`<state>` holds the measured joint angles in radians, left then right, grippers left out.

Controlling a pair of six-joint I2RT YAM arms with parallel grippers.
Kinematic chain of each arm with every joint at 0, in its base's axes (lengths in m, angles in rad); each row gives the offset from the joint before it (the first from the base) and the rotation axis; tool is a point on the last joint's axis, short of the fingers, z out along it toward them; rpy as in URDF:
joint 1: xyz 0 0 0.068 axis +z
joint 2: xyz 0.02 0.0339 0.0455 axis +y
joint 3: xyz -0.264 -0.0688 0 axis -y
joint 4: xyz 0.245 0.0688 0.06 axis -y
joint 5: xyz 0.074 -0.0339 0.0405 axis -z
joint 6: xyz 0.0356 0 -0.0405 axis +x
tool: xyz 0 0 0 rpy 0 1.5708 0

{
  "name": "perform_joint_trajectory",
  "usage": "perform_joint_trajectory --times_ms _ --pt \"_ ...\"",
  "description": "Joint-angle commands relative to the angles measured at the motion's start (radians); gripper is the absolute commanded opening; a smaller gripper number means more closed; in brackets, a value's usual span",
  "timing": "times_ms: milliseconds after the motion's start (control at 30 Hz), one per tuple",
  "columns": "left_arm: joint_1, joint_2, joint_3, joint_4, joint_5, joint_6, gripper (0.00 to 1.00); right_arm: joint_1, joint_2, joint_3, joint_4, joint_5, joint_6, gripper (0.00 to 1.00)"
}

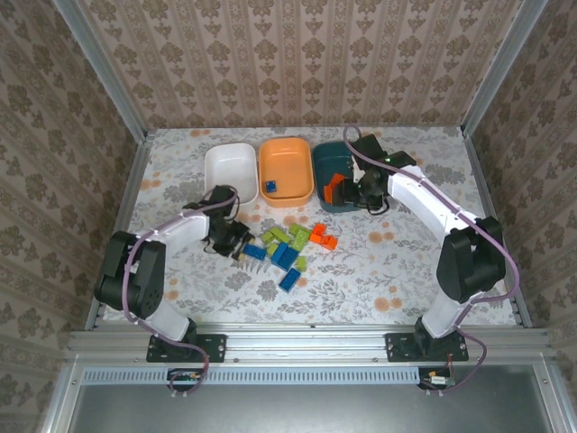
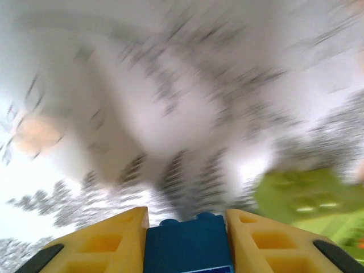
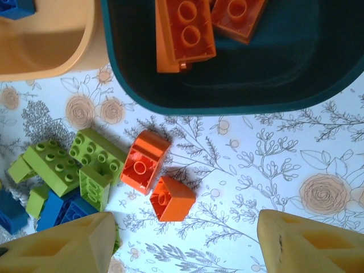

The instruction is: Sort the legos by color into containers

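My left gripper (image 2: 186,250) is shut on a blue lego (image 2: 186,242), held between its yellow fingers (image 2: 108,242); this view is blurred by motion. From above, the left gripper (image 1: 241,250) sits at the left end of the loose pile of lime, blue and orange legos (image 1: 287,245). My right gripper (image 3: 185,250) is open over the table, just in front of the dark teal bowl (image 3: 318,68), which holds orange legos (image 3: 185,31). Two orange legos (image 3: 145,161) lie below its jaws. The orange bowl (image 1: 286,153) holds a blue lego (image 1: 270,186). The white bowl (image 1: 230,167) stands leftmost.
The three bowls stand side by side at the back centre of the flower-patterned table (image 1: 406,262). Lime legos (image 3: 96,162) and blue ones (image 3: 62,207) lie left of the right gripper. A metal frame and wallpapered walls bound the table.
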<state>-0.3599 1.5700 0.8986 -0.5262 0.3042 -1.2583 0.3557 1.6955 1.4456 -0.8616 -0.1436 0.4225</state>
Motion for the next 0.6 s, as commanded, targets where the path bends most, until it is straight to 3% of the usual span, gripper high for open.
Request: perform_joint_trajectory --times_ms 0,267,567 --pt "0.075 -0.048 0.079 -0.008 -0.009 0.113 0.35 0.018 -0.045 -0.019 -0.013 -0.028 -0.008 0.68" --pt "0.241 0.007 0.308 -0.06 -0.008 0.198 0.35 0.066 -0.05 -0.045 -0.016 -0.025 0.003 0.68" --pt "0.257 0.195 0.537 -0.045 0.025 0.199 0.33 0.112 -0.036 -0.037 -0.031 -0.006 0.02 0.68"
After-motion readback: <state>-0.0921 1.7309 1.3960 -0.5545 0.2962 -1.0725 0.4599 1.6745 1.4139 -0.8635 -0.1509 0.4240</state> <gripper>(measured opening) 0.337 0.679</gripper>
